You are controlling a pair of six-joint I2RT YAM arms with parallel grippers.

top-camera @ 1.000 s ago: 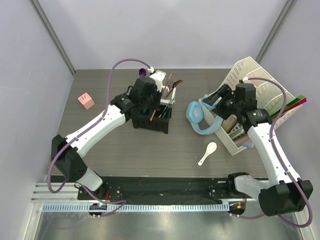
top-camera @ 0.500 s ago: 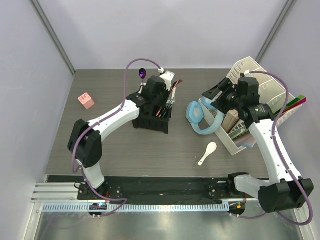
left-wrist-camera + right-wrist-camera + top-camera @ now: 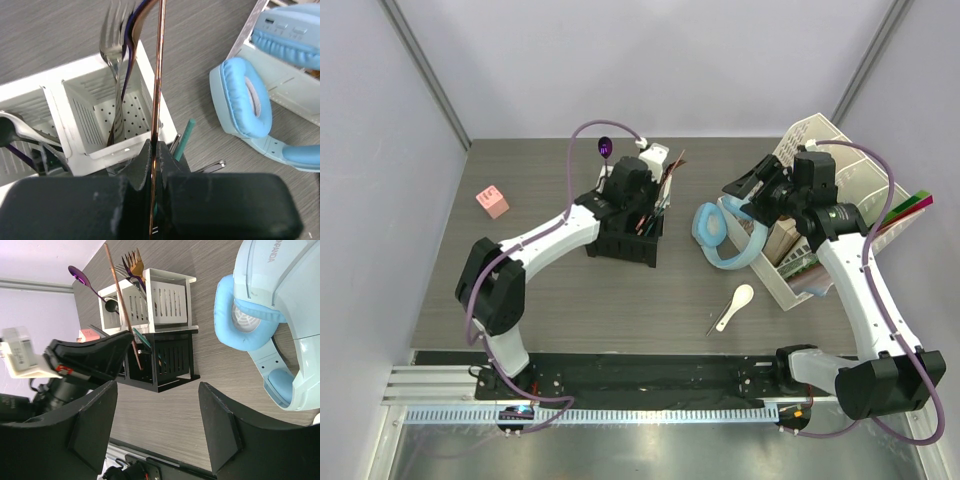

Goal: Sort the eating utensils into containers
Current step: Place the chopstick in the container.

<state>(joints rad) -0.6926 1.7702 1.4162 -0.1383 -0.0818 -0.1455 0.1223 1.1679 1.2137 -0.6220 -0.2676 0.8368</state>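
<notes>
My left gripper [image 3: 154, 150] is shut on a slim copper utensil [image 3: 160, 70] that stands upright over the black and white caddy [image 3: 625, 240]. In the left wrist view a fork [image 3: 114, 45] leans in a white compartment [image 3: 95, 107] just beyond the jaws. From the right wrist view, the copper utensil [image 3: 120, 300] slants down into the caddy [image 3: 165, 365] beside a purple spoon [image 3: 79, 275] and a copper fork [image 3: 133, 261]. A white soup spoon [image 3: 735, 303] lies on the table. My right gripper [image 3: 157, 386] hangs open and empty near the light blue headphones [image 3: 720, 238].
A big white slotted rack [image 3: 845, 190] stands at the right, with the headphones leaning against its near corner. A small pink block [image 3: 492, 202] sits at the left of the table. Grey walls close in the back and both sides.
My left arm has swung in and come down over the caddy's right side, still holding the copper utensil. The right gripper has barely moved.
</notes>
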